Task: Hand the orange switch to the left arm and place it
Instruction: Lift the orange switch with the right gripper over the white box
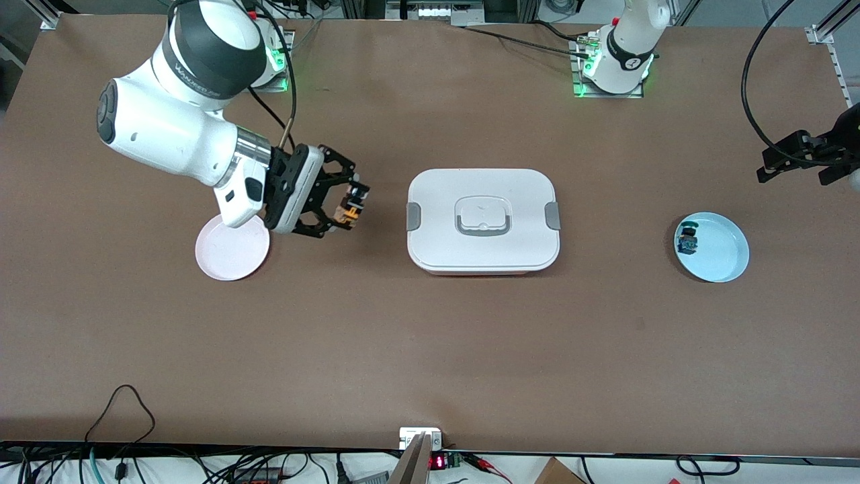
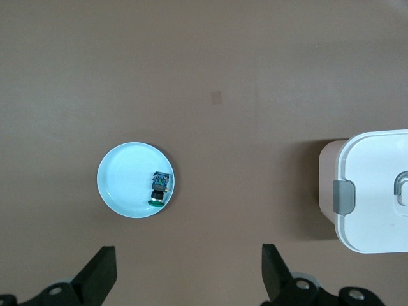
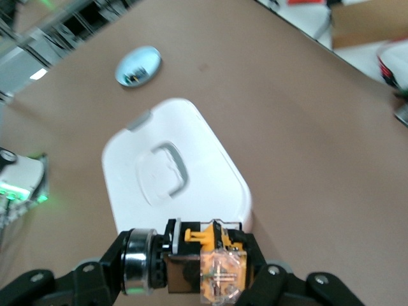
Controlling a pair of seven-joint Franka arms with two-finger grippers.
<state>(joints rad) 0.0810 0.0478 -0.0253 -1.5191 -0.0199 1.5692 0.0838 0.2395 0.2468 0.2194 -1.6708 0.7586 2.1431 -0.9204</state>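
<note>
My right gripper (image 1: pixel 352 205) is shut on the orange switch (image 1: pixel 349 214) and holds it in the air over the table between the pink plate (image 1: pixel 232 249) and the white box (image 1: pixel 482 220). In the right wrist view the orange switch (image 3: pixel 210 258) sits between the fingers, with the box (image 3: pixel 172 175) ahead of it. My left gripper (image 1: pixel 803 156) is open and empty, high over the table at the left arm's end, above the area by the light blue plate (image 1: pixel 712 247). In the left wrist view its fingers (image 2: pixel 99 277) are spread wide.
The light blue plate (image 2: pixel 136 178) holds a small blue-and-black switch (image 1: pixel 688 238), also seen in the left wrist view (image 2: pixel 159 188). The box edge (image 2: pixel 373 191) shows there too. Cables run along the table's front edge.
</note>
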